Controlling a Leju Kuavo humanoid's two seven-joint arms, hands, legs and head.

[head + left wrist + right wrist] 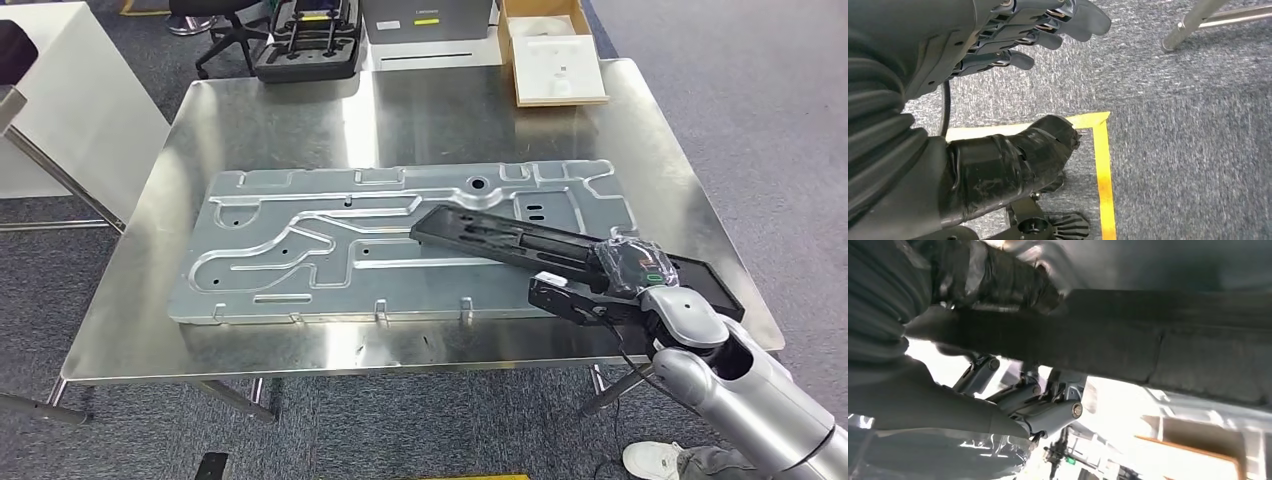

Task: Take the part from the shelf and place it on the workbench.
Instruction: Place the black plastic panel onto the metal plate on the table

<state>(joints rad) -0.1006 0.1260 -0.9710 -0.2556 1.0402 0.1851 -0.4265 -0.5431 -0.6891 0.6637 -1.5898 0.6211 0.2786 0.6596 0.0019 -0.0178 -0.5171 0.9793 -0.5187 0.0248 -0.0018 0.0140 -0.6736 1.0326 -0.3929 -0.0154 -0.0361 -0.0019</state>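
A: Part — long black flat plastic tray (500,240) — where?
B: Tilted over the embossed silver metal panel (330,250) on the steel workbench (640,130), near end clasped by the right hand (600,285).
A: Left hand (1038,30)?
B: Fingers apart, empty, above grey carpet (1188,125).

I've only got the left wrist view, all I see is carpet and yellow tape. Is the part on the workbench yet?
Observer: In the head view the right hand grips a long black part by its near end, with the far end lying over the big stamped metal panel on the steel workbench.
Operator: Is the hand really closed on it?
Observer: Yes. The right wrist view shows the taped thumb on one face of the part and the fingers curled round the other.
Operator: Anything else on the bench?
Observer: An open cardboard box sits at the far edge.
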